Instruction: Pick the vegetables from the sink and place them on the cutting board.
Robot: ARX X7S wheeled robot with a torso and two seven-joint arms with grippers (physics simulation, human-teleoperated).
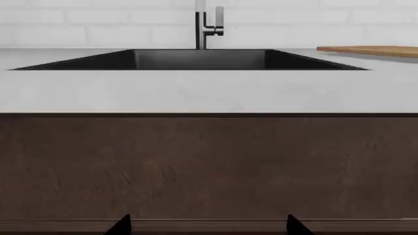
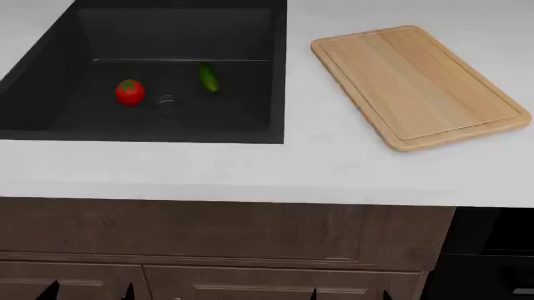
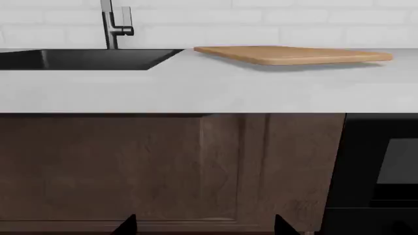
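Nothing of the task is done yet, judging by how things lie. The white counter (image 2: 250, 169) carries the black sink (image 2: 279, 75) and, well apart to its side, the wooden cutting board (image 2: 417, 84), which is bare. Both vegetables lie on the sink floor: the cucumber (image 2: 207, 78) near the back wall, the tomato (image 2: 129, 92) across the drain (image 2: 166, 104) from it. The left gripper (image 2: 87, 290) and right gripper (image 2: 349, 294) hang low before the cabinet (image 2: 225, 231), fingertips spread, grasping nothing. Two picks and two placements remain.
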